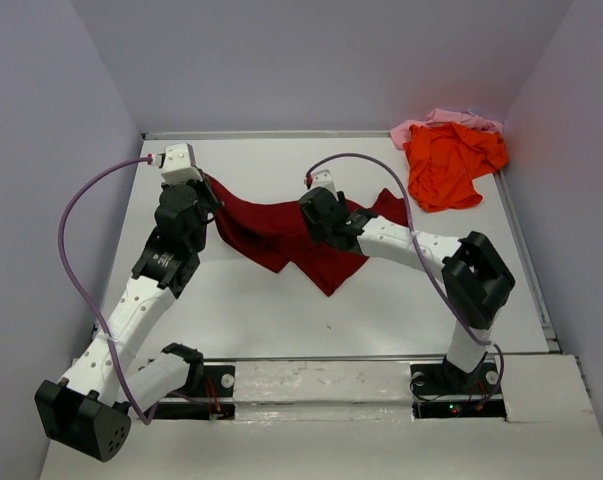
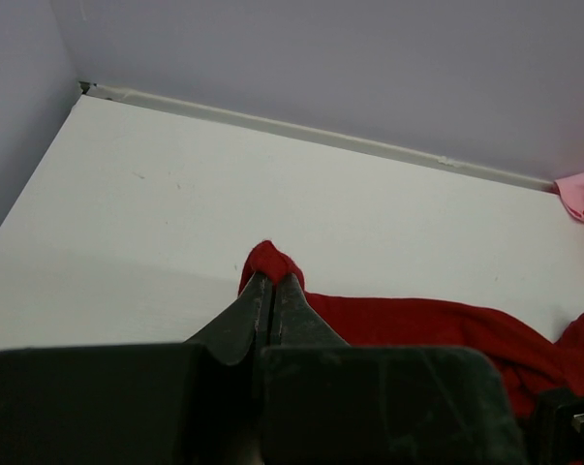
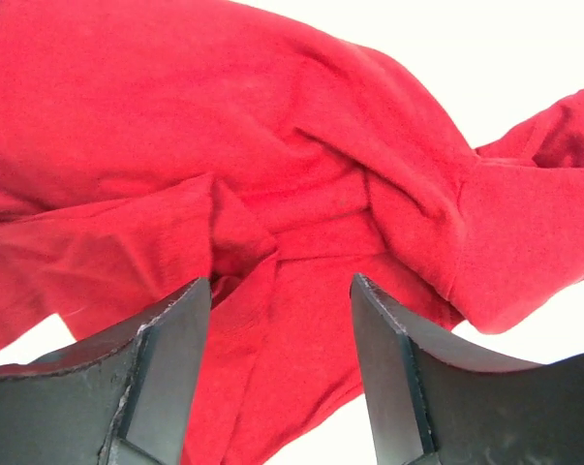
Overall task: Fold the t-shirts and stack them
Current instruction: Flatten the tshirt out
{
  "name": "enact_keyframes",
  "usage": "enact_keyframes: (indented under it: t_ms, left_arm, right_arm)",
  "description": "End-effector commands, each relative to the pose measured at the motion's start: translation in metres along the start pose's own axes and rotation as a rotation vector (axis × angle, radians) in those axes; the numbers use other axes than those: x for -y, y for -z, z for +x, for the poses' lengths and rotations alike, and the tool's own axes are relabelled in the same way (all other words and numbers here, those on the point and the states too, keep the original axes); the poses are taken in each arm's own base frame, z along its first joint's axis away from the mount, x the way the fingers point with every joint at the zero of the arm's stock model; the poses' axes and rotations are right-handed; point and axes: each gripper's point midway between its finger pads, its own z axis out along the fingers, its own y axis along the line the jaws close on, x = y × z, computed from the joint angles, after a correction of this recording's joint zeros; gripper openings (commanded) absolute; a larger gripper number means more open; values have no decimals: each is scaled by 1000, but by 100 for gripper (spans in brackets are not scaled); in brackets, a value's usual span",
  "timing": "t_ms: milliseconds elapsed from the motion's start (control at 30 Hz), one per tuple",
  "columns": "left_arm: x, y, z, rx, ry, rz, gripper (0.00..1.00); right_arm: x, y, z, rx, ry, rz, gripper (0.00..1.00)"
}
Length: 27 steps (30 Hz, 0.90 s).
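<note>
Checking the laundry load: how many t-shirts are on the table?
3: dark red t-shirt mid-table; orange t-shirt crumpled in the far right corner; pink t-shirt partly hidden behind it. Others may lie underneath.

Three t-shirts are on the one white surface (image 1: 381,310): one maroon t-shirt (image 1: 281,235) at the centre of the frame, one orange t-shirt (image 1: 449,165) at the upper right, and one pink t-shirt (image 1: 436,120) showing just behind the orange one. Two arms rise from the bottom edge, the left arm (image 1: 141,300) and the right arm (image 1: 421,250), with one claw each, making two: the left claw (image 2: 272,286) and the right claw (image 3: 282,291). Two purple cables loop above the arms, the left cable (image 1: 63,235) and the right cable (image 1: 361,156).
</note>
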Motion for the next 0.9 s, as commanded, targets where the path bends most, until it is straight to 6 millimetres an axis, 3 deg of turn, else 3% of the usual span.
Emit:
enact_keyframes:
  t_ms: [0, 333, 433, 667, 867]
  left_arm:
    - [2, 1, -17, 57, 32, 8, 0]
    - [1, 0, -16, 53, 29, 5, 0]
    - [2, 1, -16, 55, 32, 8, 0]
    - [2, 1, -17, 56, 32, 11, 0]
    - [2, 1, -16, 55, 32, 14, 0]
  right_arm:
    - [-19, 15, 2, 1, -9, -82, 64]
    - [-89, 16, 36, -69, 29, -206, 55]
    - [-97, 14, 38, -76, 32, -214, 55]
    - [-95, 1, 52, -98, 58, -173, 52]
    - [-88, -1, 50, -83, 64, -132, 52]
